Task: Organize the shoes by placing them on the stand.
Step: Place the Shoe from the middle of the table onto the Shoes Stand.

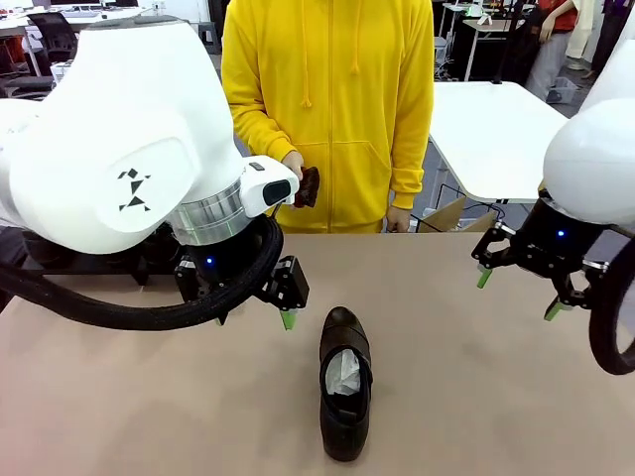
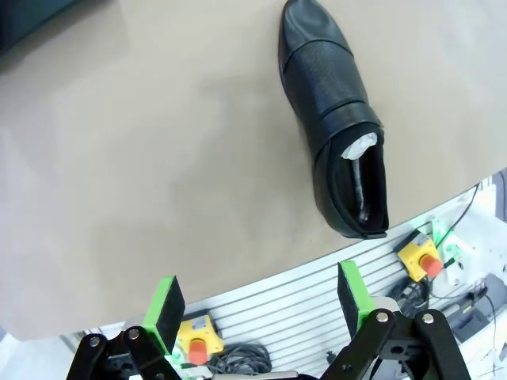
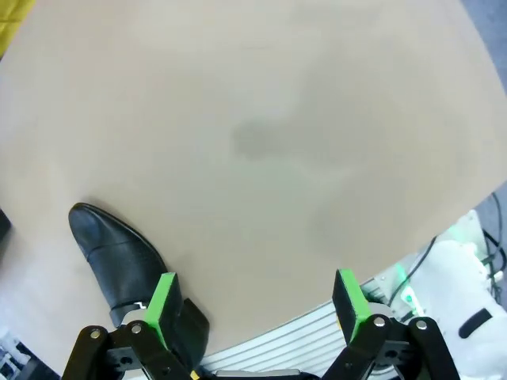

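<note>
Tan table [image 1: 149, 397] holds one shoe [image 1: 345, 397]; both hands (left [image 1: 283, 302], right [image 1: 516, 293]) hover spread, empty.

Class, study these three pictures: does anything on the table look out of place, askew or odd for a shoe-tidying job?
One black shoe lies alone on the tan table, not on any stand, white paper stuffed in its opening. It rests upright on its sole, undamaged. The person across the table holds a small brown thing. Both grippers, left and right, hang open above the tabletop.

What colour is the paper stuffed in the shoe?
White. The paper inside the black shoe shows best in the front view.
</note>
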{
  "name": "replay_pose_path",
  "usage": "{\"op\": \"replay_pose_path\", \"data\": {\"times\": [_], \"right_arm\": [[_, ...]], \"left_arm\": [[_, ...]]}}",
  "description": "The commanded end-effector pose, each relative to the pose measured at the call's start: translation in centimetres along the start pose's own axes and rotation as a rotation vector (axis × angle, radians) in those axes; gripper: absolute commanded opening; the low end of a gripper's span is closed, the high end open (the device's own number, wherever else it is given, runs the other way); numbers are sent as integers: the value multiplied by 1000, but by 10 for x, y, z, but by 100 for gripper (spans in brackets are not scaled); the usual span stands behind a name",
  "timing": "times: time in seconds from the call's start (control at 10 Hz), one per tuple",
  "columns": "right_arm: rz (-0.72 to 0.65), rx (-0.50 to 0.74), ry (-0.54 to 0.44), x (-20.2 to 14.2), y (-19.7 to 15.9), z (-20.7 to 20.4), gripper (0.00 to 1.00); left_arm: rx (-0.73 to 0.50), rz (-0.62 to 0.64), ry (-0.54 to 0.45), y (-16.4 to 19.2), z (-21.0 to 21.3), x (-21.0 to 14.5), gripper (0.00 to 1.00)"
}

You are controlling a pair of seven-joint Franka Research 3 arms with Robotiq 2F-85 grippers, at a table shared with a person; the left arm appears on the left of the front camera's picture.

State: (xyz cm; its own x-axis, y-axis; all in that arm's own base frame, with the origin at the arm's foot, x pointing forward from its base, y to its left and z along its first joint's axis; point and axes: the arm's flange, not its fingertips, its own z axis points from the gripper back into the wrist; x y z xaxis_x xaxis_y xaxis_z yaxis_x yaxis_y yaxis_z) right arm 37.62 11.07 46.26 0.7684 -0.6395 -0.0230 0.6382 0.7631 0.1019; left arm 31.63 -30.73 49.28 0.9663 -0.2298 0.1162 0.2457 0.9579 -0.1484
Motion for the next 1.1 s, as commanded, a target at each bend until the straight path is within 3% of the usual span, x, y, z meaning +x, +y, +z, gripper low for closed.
{"op": "replay_pose_path", "data": {"times": [0.0, 0.2, 0.3, 0.5, 0.7, 1.0], "right_arm": [[13, 7, -19, -6, -5, 3, 100], [13, 7, -19, -6, -5, 3, 100], [13, 7, -19, -6, -5, 3, 100], [13, 7, -19, -6, -5, 3, 100], [13, 7, -19, -6, -5, 3, 100], [13, 7, -19, -6, -5, 3, 100]], "left_arm": [[48, -40, -3, -3, -2, 4, 100], [11, -11, 0, -2, -2, 0, 100], [60, -8, 19, -23, -24, -4, 100], [28, 13, 85, -51, -54, -14, 100], [-15, 59, 76, -63, -77, -22, 100], [58, 111, 31, -77, -106, -20, 100]]}}
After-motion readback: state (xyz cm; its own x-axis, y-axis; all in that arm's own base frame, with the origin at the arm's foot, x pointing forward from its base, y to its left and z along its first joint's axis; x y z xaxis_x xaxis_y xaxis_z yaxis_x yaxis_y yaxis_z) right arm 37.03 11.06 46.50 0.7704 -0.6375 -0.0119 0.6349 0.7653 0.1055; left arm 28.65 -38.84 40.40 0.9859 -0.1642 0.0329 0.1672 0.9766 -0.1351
